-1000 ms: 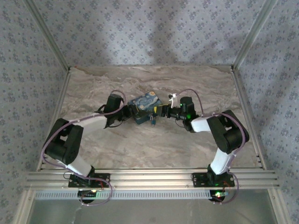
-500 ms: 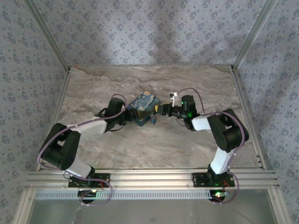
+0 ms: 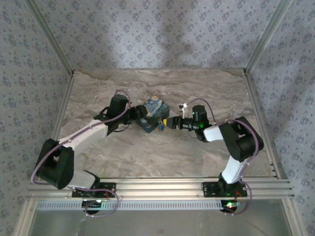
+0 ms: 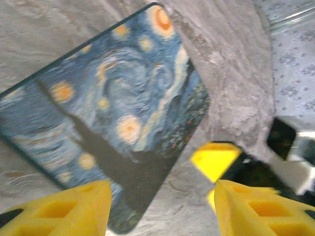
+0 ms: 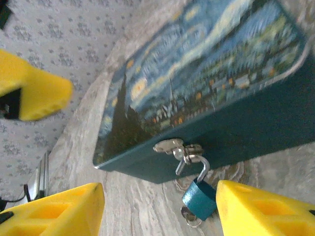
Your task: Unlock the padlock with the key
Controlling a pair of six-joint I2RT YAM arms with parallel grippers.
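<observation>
One padlock (image 5: 199, 199), one painted box (image 5: 206, 69), one left tool (image 4: 160, 206), one right tool (image 5: 160, 211)

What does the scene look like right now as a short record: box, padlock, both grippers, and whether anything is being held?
box: Starry Night print box, lying on the marble table
padlock: small blue padlock, hanging by its shackle from the hasp on the box's front side
under padlock: small metal piece, too blurred to identify
left gripper: open, at a corner of the box, holding nothing
right gripper: open, facing the hasp side, padlock just ahead of it, not gripped
</observation>
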